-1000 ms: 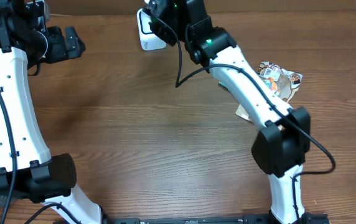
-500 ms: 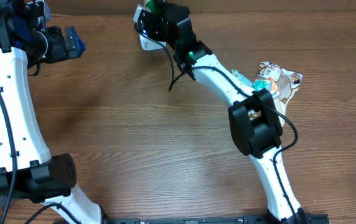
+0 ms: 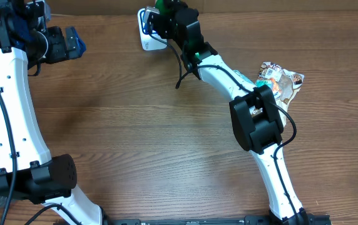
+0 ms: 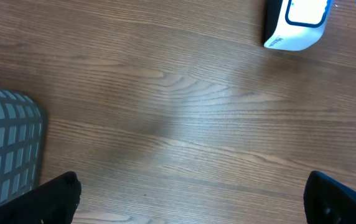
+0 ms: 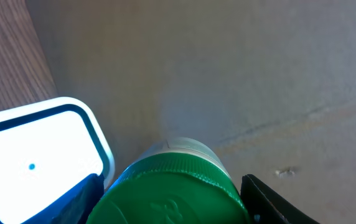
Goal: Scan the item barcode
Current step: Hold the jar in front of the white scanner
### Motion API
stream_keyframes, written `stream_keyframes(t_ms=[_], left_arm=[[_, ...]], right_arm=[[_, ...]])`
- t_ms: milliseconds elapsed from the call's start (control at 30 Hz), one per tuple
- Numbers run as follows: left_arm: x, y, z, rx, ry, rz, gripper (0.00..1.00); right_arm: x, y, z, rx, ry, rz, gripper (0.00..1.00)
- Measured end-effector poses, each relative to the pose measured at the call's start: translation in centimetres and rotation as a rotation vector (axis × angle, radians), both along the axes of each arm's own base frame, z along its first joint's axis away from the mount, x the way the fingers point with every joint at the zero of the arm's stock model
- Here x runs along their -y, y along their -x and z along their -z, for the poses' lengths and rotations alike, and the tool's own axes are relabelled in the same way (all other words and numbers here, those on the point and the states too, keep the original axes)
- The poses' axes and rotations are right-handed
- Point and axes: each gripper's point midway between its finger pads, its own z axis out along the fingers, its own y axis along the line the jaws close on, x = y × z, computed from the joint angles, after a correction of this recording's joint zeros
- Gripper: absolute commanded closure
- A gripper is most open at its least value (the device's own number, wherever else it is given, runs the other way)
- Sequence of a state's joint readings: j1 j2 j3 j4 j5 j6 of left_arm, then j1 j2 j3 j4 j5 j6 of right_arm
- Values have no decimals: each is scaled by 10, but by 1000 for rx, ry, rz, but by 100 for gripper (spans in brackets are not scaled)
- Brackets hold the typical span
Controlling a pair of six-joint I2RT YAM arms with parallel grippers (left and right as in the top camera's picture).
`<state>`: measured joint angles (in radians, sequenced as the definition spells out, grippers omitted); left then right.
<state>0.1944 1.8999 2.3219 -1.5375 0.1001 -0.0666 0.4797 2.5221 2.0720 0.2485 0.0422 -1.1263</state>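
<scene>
Right arm swung nearer scanner, right jaws clamped on green-capped bottle, left jaws apart.

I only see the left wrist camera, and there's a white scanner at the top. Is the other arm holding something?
Observer: Yes, the right gripper grips something with a green cap.
Operator: Is it near the scanner?
Observer: Right beside it. A blue dot shows on the scanner's lit window.
Operator: Is anything else out there?
Observer: A crinkly snack packet lies off to the right, apart from the scanner.
</scene>
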Motion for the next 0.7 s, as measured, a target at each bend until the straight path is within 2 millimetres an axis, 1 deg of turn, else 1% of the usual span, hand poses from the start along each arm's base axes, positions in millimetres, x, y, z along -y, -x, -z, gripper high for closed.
stream_keyframes(t_ms=[167, 400, 600, 700], left_arm=[[0, 0, 0, 0, 0, 0, 0], [0, 0, 0, 0, 0, 0, 0], [0, 0, 0, 0, 0, 0, 1], [0, 0, 0, 0, 0, 0, 0]], right_arm=[[-9, 5, 4, -12, 7, -15, 51], [-26, 15, 4, -15, 7, -50, 51], [-33, 19, 5, -16, 8, -62, 52], [-34, 19, 5, -16, 8, -64, 53]])
